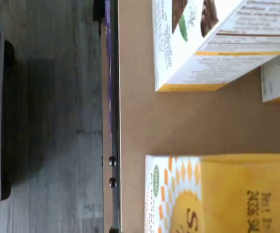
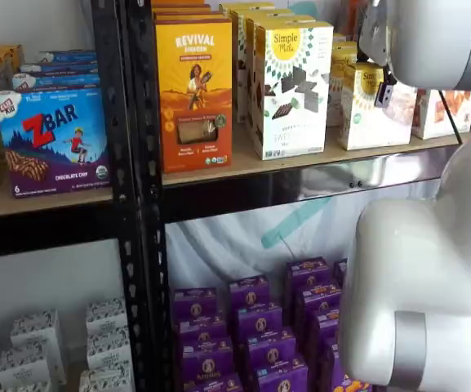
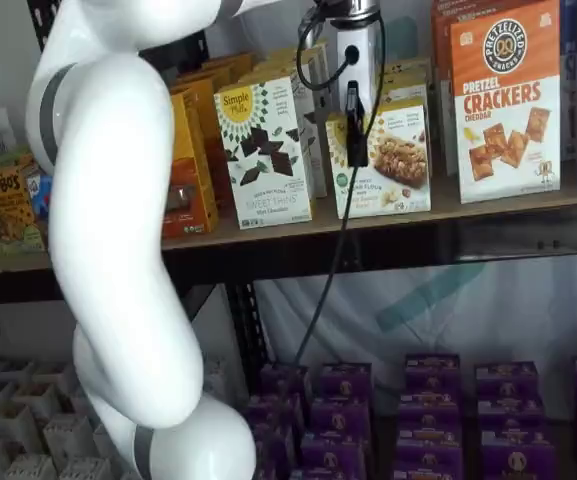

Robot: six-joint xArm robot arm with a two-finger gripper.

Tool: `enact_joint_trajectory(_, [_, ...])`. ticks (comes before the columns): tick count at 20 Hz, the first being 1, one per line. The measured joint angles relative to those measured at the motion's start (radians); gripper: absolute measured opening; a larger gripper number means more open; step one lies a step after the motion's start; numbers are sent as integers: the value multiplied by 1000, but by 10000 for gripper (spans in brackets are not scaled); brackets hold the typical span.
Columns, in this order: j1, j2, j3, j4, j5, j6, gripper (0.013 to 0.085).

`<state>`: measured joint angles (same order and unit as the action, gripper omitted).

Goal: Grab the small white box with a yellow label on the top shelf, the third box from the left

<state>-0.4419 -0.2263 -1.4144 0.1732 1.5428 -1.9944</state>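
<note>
Two cartons fill about a third of the wrist view, both lying on the smooth tan board of the top shelf [image 1: 140, 121]. One is the small white box [image 1: 217, 194], seen from above: a matte yellow top panel with dark print and a yellow sunburst on its white face, cut off by the picture's edge. Apart from it, across a bare strip of board, is a taller white carton [image 1: 203, 43] with brown shapes and fine nutrition print, also cut off. The shelf's dark front rail [image 1: 111, 121] runs beside grey wood-grain floor [image 1: 47, 121]; two small bolts show on it. No fingers appear here.

In a shelf view, the small white box [image 2: 371, 106] stands upright on the top shelf [image 2: 317, 159], to the right of the tall Simple Mills carton [image 2: 292, 90]. A glossy white arm housing [image 2: 431, 41] hides its upper right part, and one small dark piece [image 2: 384, 91] hangs before it; whether that is a finger is unclear. An orange Revival carton [image 2: 194, 94] stands further left.

In a shelf view, the small white box [image 3: 383, 160] shows a pale food picture. The gripper [image 3: 356, 125] hangs in front of it, white body above, a single black finger visible side-on with a cable beside; I cannot tell how its fingers stand. A crackers carton [image 3: 506, 100] stands to the right.
</note>
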Motion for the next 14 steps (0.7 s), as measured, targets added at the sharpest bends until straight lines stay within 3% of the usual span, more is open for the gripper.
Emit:
enact_joint_trajectory(5, [-2,3,-1,0,4,-2,770])
enact_joint_trajectory(9, [-6,5,-4,3,9,-5,650])
enact_joint_trajectory(13, [-8,5,-4,5,10,-7,650])
enact_joint_trajectory(14, [-8,6,-7,5,14,-7,610])
